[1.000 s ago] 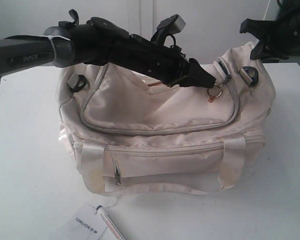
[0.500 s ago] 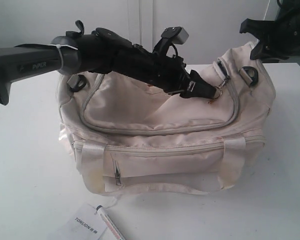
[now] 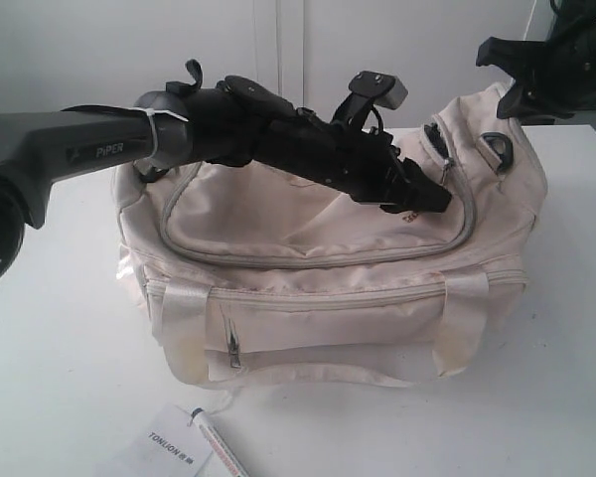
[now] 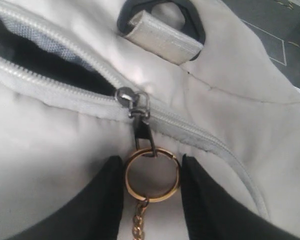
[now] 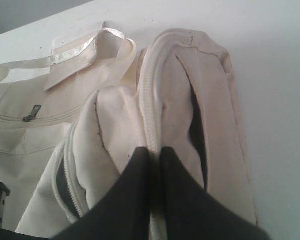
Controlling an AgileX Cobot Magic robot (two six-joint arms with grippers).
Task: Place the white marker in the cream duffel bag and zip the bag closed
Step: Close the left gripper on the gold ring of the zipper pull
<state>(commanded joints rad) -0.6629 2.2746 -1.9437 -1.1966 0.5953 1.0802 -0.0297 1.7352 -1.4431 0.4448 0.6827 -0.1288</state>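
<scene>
The left gripper (image 4: pixel 152 165) pinches the gold ring (image 4: pixel 152 198) on the cream duffel bag (image 3: pixel 308 248); the right gripper (image 5: pixel 154 152), pressed together, holds the bag's end; the white marker (image 3: pixel 219 445) lies on the desk (image 3: pixel 60 328), far from both; the thin ring could slip out when pulled.
</scene>
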